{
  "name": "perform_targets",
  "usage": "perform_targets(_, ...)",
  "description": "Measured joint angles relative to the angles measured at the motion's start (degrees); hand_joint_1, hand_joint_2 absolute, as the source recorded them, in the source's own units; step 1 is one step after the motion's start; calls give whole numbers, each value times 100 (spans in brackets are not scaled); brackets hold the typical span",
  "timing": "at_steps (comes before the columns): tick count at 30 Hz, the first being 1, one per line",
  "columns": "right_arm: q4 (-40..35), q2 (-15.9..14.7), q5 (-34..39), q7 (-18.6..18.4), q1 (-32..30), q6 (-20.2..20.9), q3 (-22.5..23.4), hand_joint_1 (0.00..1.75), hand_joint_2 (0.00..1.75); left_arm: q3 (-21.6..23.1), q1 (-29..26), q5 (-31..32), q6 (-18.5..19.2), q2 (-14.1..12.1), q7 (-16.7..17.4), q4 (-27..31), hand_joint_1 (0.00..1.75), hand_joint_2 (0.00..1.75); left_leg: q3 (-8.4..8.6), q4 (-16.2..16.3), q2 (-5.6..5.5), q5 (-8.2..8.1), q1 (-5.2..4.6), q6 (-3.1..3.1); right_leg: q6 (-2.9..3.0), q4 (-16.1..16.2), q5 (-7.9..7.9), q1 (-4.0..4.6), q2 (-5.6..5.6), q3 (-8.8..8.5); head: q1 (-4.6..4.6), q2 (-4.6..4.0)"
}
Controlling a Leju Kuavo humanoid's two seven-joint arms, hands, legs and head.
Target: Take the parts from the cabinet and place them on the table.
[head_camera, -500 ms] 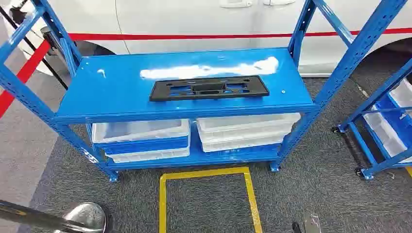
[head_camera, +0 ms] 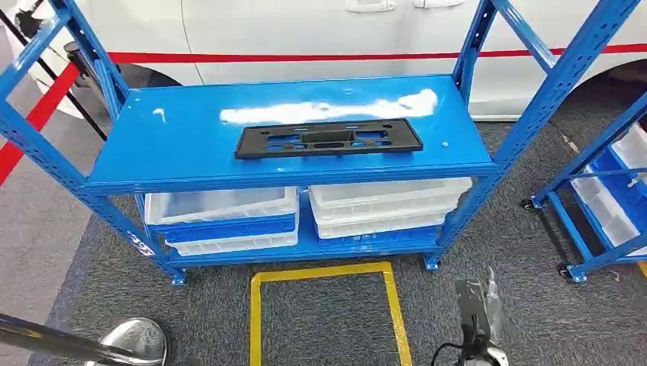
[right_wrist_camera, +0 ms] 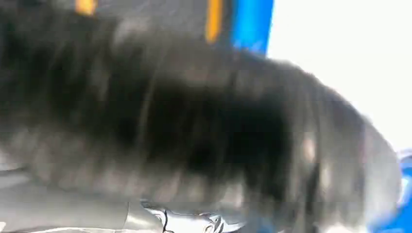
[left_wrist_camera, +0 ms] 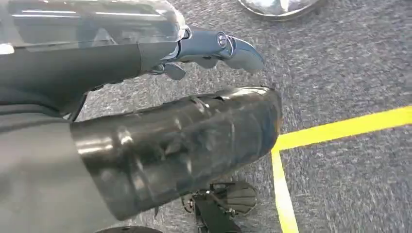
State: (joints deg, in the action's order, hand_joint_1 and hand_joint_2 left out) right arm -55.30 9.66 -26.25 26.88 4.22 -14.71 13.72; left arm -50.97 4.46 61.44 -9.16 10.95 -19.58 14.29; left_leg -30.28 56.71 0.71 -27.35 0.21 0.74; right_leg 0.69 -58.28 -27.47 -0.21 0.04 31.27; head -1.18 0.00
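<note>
Bright, even light fills the head view, which is sharp except for my moving right gripper. A white patch of glare lies on the glossy blue shelf top (head_camera: 191, 145) just behind the black part (head_camera: 328, 139), from light overhead. Shadows are soft and faint under the rack. The left wrist view is moderately sharp: the grey carpet (left_wrist_camera: 340, 63) shows grain, highlights streak the dark glossy cover. The right wrist view is heavily motion-blurred, a dark smear with a blown-out white area at one side
</note>
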Motion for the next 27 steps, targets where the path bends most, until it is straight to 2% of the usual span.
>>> perform_targets(2, -166, 24, 114, 11, 84, 88, -363, 0, 0, -9, 29, 105, 0, 13, 4, -15, 0, 0, 10, 0, -3, 5, 0, 3, 0, -1, 0, 0, -1, 1, 0, 0)
perform_targets(3, -256, 24, 182, 22, 126, 138, -575, 0, 175, -11, 40, 153, 0, 22, 13, -22, 0, 0, 9, 0, -3, 6, 0, 3, 1, -2, 2, 0, -2, 1, 0, 0)
perform_targets(13, -946, 55, 765, 118, 642, 614, -2505, 0, 175, -15, 137, 614, -2, 81, 118, -70, 0, 0, 8, 0, -5, 8, 0, 0, 1, -3, 2, 1, -1, 3, 0, 0)
perform_targets(20, -975, 55, 789, 122, 659, 634, -2586, 0, 175, -15, 140, 636, -2, 83, 127, -72, 0, 0, 8, 0, -4, 8, 0, -1, 1, -3, 2, 1, -1, 3, 0, 0)
perform_targets(21, -1101, 55, 885, 138, 750, 725, -2960, 0, 175, -15, 158, 714, -4, 94, 144, -76, 0, 0, 8, 0, -3, 8, 0, -1, 1, -4, 2, 1, -1, 4, 0, 0)
perform_targets(22, -1143, 55, 915, 144, 778, 754, -3069, 0, 175, -15, 166, 730, -7, 96, 146, -79, 0, 0, 8, 0, -3, 8, 0, -1, 1, -4, 2, 1, -1, 4, 0, 0)
perform_targets(23, -1274, 55, 977, 175, 871, 831, -3423, 0, 175, -15, 187, 811, -9, 103, 157, -94, 0, 0, 8, 0, -4, 8, 0, -1, 1, -4, 2, 1, -1, 4, 0, 0)
perform_targets(24, -1510, 46, 1062, 229, 1038, 959, -4132, 0, 175, -13, 220, 944, -15, 111, 173, -107, 0, 0, 8, 1, -3, 8, 0, -1, 1, -4, 2, 1, 0, 6, 0, 0)
perform_targets(26, -1755, 13, 1128, 286, 1234, 1102, -4881, 0, 175, -4, 266, 1124, -17, 125, 192, -120, 0, 0, -11, 46, -5, -3, -9, 23, -20, 5, 15, -16, 0, 13, 0, 0)
perform_targets(27, -1779, 2, 1130, 291, 1266, 1115, -4988, 0, 175, 0, 278, 1152, -17, 125, 192, -122, 0, 0, -25, 65, -5, -11, -9, 35, -21, -2, 15, -16, -1, 21, 0, 0)
